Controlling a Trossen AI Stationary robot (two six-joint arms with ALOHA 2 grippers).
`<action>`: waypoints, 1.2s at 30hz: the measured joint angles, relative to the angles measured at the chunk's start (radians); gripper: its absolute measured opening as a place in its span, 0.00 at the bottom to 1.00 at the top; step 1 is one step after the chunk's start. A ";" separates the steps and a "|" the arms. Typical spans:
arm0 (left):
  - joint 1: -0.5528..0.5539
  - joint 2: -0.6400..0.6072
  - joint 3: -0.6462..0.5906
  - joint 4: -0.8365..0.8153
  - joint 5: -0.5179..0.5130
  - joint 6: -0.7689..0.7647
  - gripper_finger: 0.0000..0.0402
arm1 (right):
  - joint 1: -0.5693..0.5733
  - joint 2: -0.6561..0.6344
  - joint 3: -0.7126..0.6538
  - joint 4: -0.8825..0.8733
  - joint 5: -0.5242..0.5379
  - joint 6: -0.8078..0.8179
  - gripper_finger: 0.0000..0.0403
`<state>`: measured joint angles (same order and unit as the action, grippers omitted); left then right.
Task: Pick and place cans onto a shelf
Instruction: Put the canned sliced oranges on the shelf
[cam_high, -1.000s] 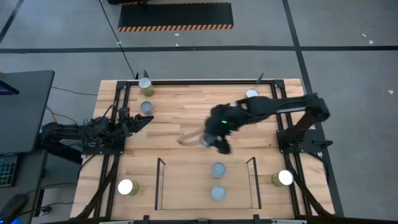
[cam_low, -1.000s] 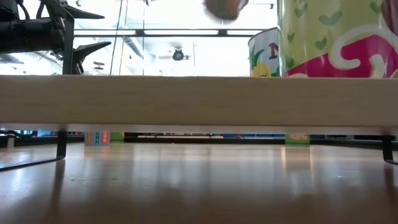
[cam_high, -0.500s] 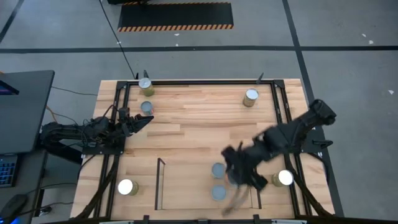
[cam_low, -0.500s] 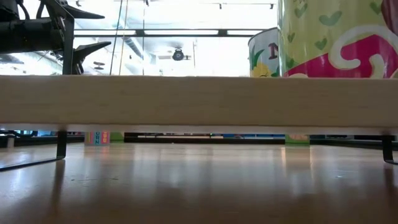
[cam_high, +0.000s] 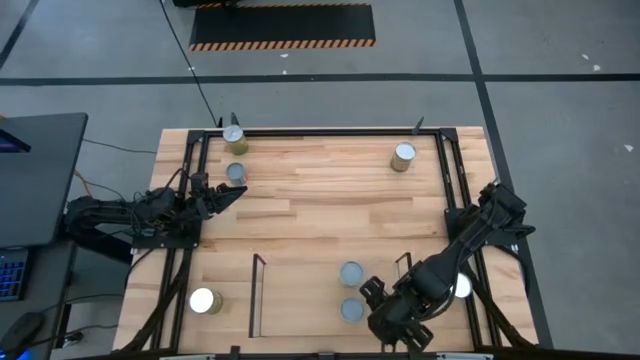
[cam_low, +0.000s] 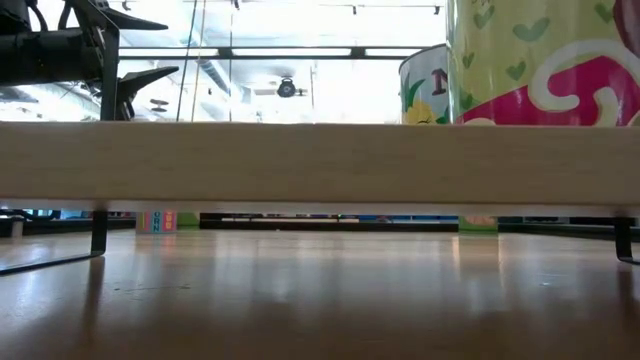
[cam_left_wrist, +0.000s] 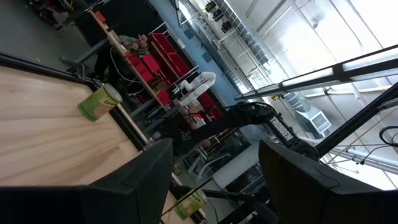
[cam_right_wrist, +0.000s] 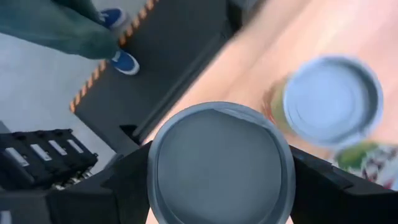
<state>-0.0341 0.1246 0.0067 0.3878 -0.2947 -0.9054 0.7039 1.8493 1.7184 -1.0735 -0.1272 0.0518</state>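
Note:
My right gripper (cam_high: 392, 312) is over the near right part of the shelf (cam_high: 300, 290) and is shut on a can with a dull grey-blue top (cam_right_wrist: 221, 163); in the high view the gripper hides that can. Two cans (cam_high: 351, 273) (cam_high: 351, 310) stand on their bases on the shelf board; one of them (cam_right_wrist: 333, 102) shows beside the held can. Other cans stand at the far left (cam_high: 233, 135) (cam_high: 235, 173), far right (cam_high: 403, 155), near left (cam_high: 205, 300) and near right (cam_high: 458, 287). My left gripper (cam_high: 228, 196) waits open at the table's left. My right gripper pinches the can between its two fingers (cam_right_wrist: 124, 186), one on each side of its round wall just under the top rim (cam_right_wrist: 153, 180). The fingers come from above, pointing down. The can is upright, top up. Whether its base rests on the shelf board, I cannot tell.
Thin black rods (cam_high: 255, 290) (cam_high: 408, 285) edge the shelf's left and right sides. A larger black frame (cam_high: 190, 160) runs along the table's sides. In the low view the shelf's wooden edge (cam_low: 320, 165) fills the middle, with two cans (cam_low: 545, 60) (cam_low: 425, 90) behind it.
My right gripper has swung with its can from the table's middle toward the near edge and a little right, ending over the shelf's near right part beside the two standing cans. The other cans have not moved.

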 joint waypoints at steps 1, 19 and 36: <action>0.000 0.000 0.000 0.000 0.000 0.000 0.61 | 0.007 0.001 0.000 -0.011 0.017 0.012 0.72; 0.000 0.000 0.000 0.003 0.000 0.000 0.61 | 0.073 0.135 -0.002 -0.031 0.160 0.072 0.72; 0.000 0.000 0.000 0.001 0.000 0.000 0.61 | 0.075 0.092 -0.001 -0.112 0.231 0.219 0.72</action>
<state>-0.0339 0.1242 0.0068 0.3889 -0.2946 -0.9057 0.7785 1.9418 1.7176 -1.1855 0.1042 0.2709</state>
